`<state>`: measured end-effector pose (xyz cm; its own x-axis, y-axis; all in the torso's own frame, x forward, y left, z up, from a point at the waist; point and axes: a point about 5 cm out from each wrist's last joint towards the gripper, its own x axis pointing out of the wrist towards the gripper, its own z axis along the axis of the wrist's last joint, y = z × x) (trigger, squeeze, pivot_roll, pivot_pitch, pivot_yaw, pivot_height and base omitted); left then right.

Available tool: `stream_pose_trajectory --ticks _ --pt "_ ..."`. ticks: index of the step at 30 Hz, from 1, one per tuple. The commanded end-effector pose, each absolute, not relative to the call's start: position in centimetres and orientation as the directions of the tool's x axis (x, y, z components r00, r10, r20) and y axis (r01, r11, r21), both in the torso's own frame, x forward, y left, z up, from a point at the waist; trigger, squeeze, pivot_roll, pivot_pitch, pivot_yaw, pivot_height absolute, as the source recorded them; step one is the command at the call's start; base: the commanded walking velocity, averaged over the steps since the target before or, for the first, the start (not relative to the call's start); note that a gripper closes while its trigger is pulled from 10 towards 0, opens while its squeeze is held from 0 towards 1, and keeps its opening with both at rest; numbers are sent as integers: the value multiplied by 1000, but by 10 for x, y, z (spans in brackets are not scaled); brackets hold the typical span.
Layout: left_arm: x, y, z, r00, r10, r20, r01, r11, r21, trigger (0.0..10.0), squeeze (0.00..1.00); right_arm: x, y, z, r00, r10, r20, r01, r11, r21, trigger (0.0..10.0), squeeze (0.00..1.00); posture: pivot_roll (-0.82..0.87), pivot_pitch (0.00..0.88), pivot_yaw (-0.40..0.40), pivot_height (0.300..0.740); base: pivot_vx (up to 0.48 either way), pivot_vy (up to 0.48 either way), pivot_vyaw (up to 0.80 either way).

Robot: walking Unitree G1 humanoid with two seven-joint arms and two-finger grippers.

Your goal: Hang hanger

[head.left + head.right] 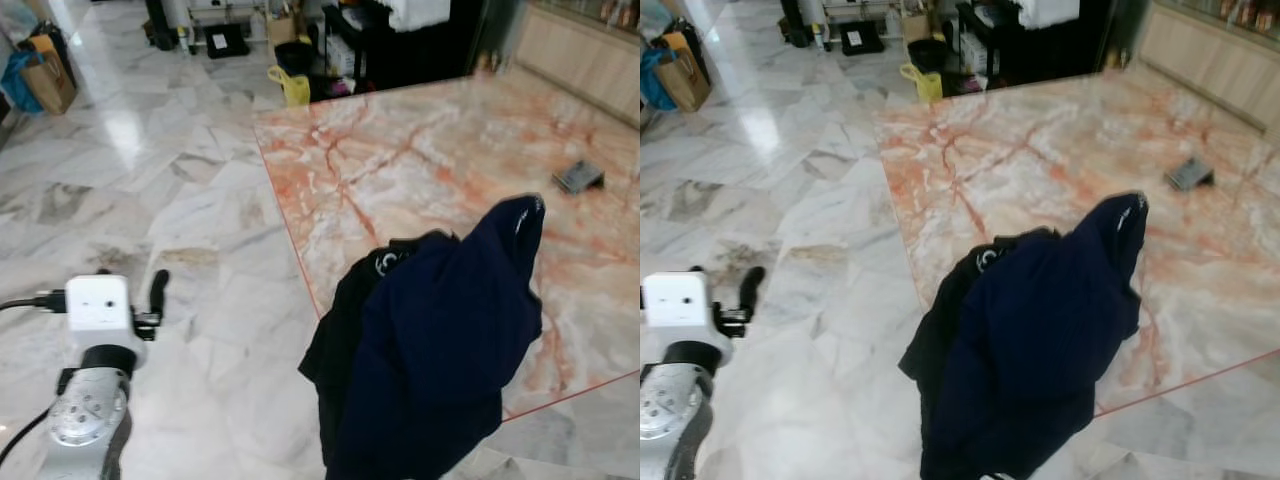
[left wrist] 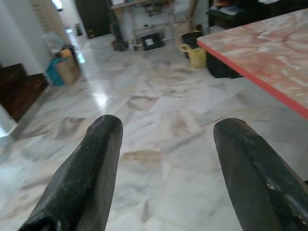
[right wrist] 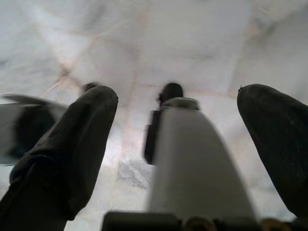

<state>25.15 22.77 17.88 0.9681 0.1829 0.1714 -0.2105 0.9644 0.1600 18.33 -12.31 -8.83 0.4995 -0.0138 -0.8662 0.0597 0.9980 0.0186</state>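
A dark navy garment (image 1: 440, 340) hangs bunched up in front of me, over the near corner of the marble table (image 1: 430, 150). A black piece with a white print (image 1: 385, 262) lies under it on the left. Its peak (image 1: 522, 212) stands highest, and what holds it up is hidden under the cloth. My left gripper (image 2: 168, 122) is open and empty, held low over the floor left of the table; one black finger (image 1: 157, 290) sticks out beyond the white wrist box. My right gripper (image 3: 182, 91) points down at the floor, fingers wide apart, with a blurred pale shape (image 3: 192, 159) between them.
The table's red-edged side (image 2: 255, 79) runs close by on the right of my left arm. A small grey object (image 1: 578, 177) lies on the tabletop. Farther off stand a yellow jug (image 1: 292, 85), black shelving (image 1: 370, 45), bags (image 1: 45, 75) and a wooden cabinet (image 1: 580, 50).
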Motion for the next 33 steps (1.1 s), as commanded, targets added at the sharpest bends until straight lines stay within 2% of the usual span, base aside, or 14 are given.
stream_pose_trajectory --ticks 1,23,26,29,30,33 --pt "249 235 180 964 199 176 -227 961 159 10000 0 180 -116 -89 484 0 -875 54 998 30 10000 0 109 138 -9 740 0 315 -800" --pt "246 241 178 959 224 172 -250 957 149 10000 0 180 -116 -89 481 6 -877 40 999 29 10000 0 109 133 -14 740 0 312 -800" --pt "244 247 172 953 257 158 -276 954 113 10000 0 181 -116 -89 485 8 -875 40 999 31 10000 0 111 129 -14 740 0 0 -800" --pt "241 257 163 943 309 123 -319 945 71 10000 0 181 -116 -89 492 8 -871 41 999 33 10000 0 110 128 -12 740 0 0 0" --pt "237 268 152 930 360 74 -363 931 32 10000 0 181 -116 -89 492 8 -870 44 998 34 10000 0 110 127 -11 740 0 0 0" --pt "232 278 143 917 396 41 -398 917 25 10000 0 181 -116 -89 493 8 -870 45 998 35 10000 0 110 128 -11 740 0 0 0"
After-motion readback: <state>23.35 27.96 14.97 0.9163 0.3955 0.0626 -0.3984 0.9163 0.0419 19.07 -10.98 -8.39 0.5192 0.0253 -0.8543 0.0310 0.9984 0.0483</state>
